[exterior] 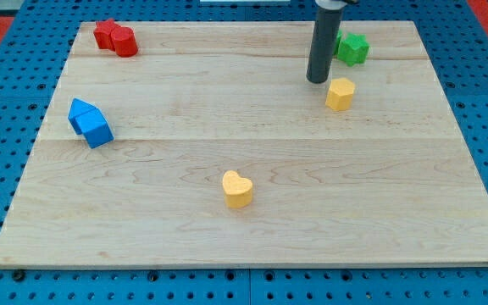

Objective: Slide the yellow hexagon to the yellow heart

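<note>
The yellow hexagon (340, 93) sits on the wooden board at the view's upper right. The yellow heart (237, 189) lies near the board's middle, toward the view's bottom, well apart from the hexagon and to its lower left. My tip (317, 80) stands on the board just left of and slightly above the yellow hexagon, with a small gap between them.
A green star-shaped block (353, 47) sits right of the rod near the board's top edge. Two red blocks (114, 37) touch each other at the top left. Two blue blocks (90, 122) touch each other at the left. The board (252, 246) rests on a blue perforated base.
</note>
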Motion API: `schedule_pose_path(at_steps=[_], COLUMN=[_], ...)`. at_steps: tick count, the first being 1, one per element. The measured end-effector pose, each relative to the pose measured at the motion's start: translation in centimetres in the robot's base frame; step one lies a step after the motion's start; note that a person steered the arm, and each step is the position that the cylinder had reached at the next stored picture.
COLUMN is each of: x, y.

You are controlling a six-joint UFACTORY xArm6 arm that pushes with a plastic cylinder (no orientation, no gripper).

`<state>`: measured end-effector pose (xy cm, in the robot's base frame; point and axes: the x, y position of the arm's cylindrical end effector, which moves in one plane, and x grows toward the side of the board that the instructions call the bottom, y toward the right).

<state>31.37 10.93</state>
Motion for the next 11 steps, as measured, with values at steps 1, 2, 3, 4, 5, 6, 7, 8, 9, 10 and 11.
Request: schedule_pose_path(at_steps=[1,2,3,4,5,6,7,8,9,10,11], x=[-0.4,8.5,9.9,10.3,6.5,3.6,12.1,18.9,18.5,10.4,7.0], y=[7.7,5.3,1.3,10.3,10.1,5.9,-2.2,-7.9,0.9,1.7,1.6])
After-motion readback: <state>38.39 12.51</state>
